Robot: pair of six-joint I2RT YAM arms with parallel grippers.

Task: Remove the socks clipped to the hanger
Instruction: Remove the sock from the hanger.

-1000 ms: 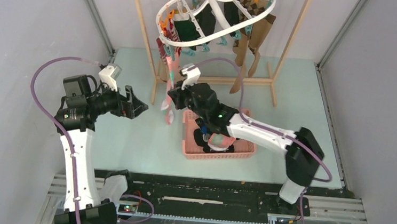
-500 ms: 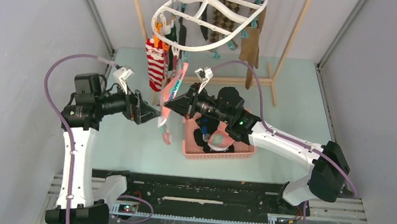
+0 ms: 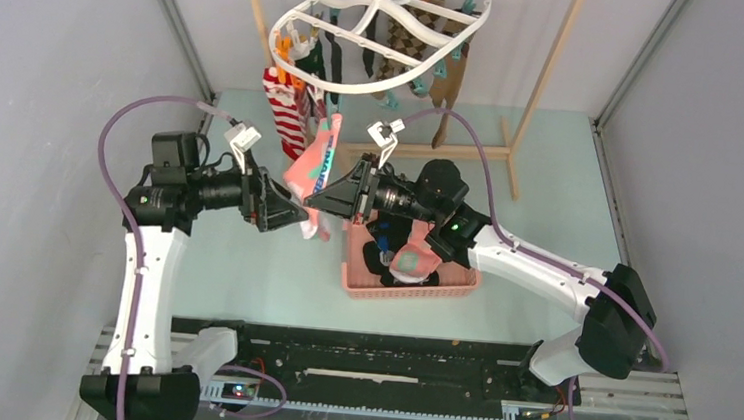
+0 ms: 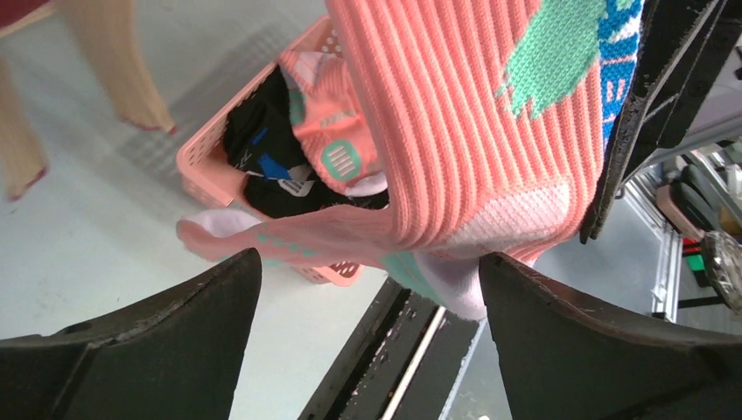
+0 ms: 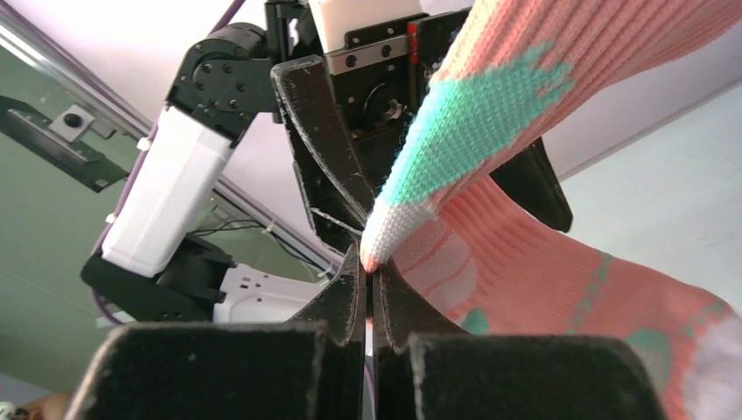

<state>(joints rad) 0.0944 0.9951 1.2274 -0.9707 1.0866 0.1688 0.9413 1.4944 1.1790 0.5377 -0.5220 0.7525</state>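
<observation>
The white oval hanger [image 3: 310, 75] hangs tilted at the top, with several socks clipped under it: red-and-white striped [image 3: 283, 115], argyle [image 3: 402, 38], tan-brown [image 3: 449, 88]. A pink sock with teal marks [image 3: 315, 165] [image 5: 542, 262] [image 4: 455, 131] stretches down from the hanger's near edge. My right gripper [image 3: 311, 202] [image 5: 371, 262] is shut on this sock's edge. My left gripper [image 3: 292, 214] [image 4: 369, 258] stands open right against the sock's lower end, the fabric draping just above its fingertips. Whether a pin still holds the sock's top end is hidden.
A pink basket [image 3: 452, 287] [image 4: 206, 157] with removed socks [image 3: 409, 263] sits on the table under my right arm. The light wooden rack frame [image 3: 549, 74] stands behind the hanger. Grey walls close in on both sides.
The hanger swung left and tilted. My right gripper drew the pink sock up and slightly forward. My left gripper moved right until it reached the sock's lower end.
</observation>
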